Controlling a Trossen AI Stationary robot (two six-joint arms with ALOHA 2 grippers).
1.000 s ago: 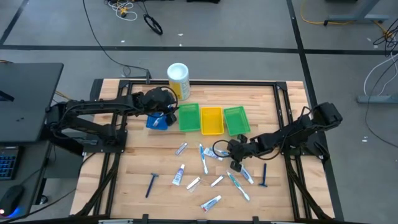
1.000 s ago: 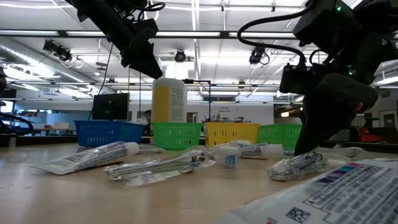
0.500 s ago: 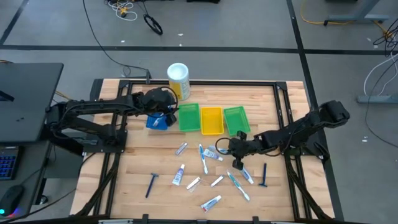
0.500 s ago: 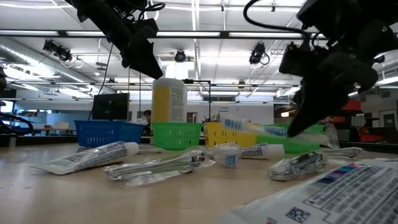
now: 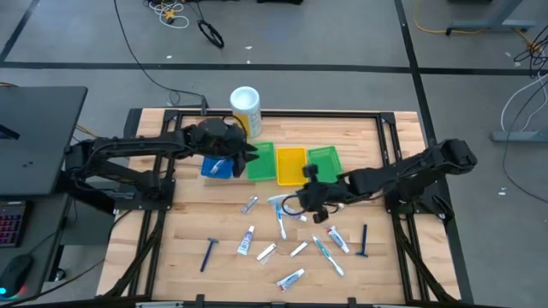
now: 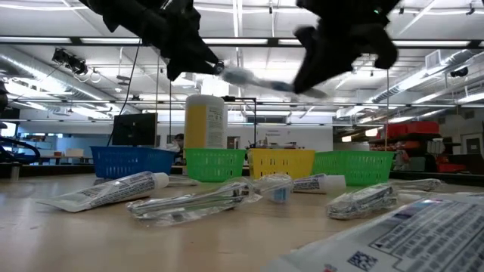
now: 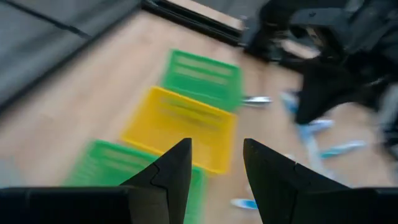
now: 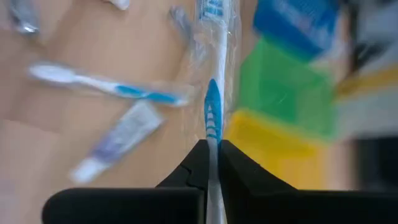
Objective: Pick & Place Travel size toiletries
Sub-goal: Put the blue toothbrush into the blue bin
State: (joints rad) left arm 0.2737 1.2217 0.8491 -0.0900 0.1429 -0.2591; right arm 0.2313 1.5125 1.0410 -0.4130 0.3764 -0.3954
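Right pincer is pressed shut on a wrapped toothbrush, held clear above the desk, just in front of the row of bins. We read this as the carry phase.

The relation that matters: the toothbrush's long axis runs straight out from the fingertips, so its free end leads toward the bins while the pincer trails. In the right wrist view that free end reaches past the yellow bin and green bin toward the blue bin. We judge the drop will hinge on getting the whole length over one bin, not only the tip.

Left pincer hovers over the near green bin, fingers spread, nothing between them. It is nearer the bins; the right arm is nearer the loose toiletries.

The low view shows the toothbrush well off the desk, which the high view cannot. The high view alone shows which bin lies closest.
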